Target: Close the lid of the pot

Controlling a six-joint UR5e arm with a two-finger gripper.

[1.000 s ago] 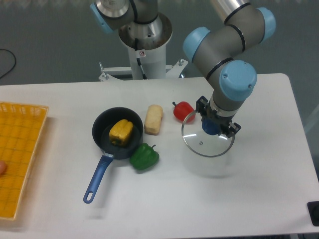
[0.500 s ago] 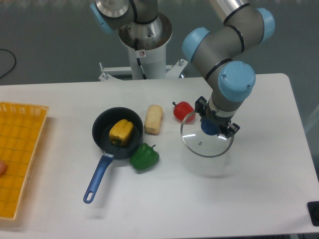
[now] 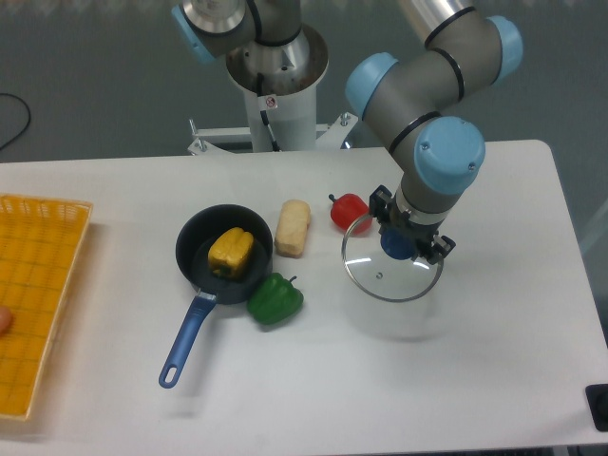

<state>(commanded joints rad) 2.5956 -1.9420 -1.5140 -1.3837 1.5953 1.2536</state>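
**Lid held above the table, right of the pot**

The gripper [image 3: 410,237] is clamped on the blue knob of the lid [image 3: 391,267]; the glass disc is carried clear of the table [image 3: 494,361]; the pot [image 3: 223,254], holding a yellow pepper [image 3: 231,251], sits well to the left, uncovered; a red pepper [image 3: 349,211] lies just behind the lid.

On my screen, the small round black pan with a long blue handle [image 3: 220,255] sits left of centre on the white table [image 3: 494,380], a yellow pepper [image 3: 231,252] inside it. A green pepper [image 3: 275,298] touches its front-right rim. Right lie a pale bread piece [image 3: 293,228], a red pepper [image 3: 348,211], then the gripper [image 3: 409,239] holding the round glass lid [image 3: 385,275], seemingly above the table.
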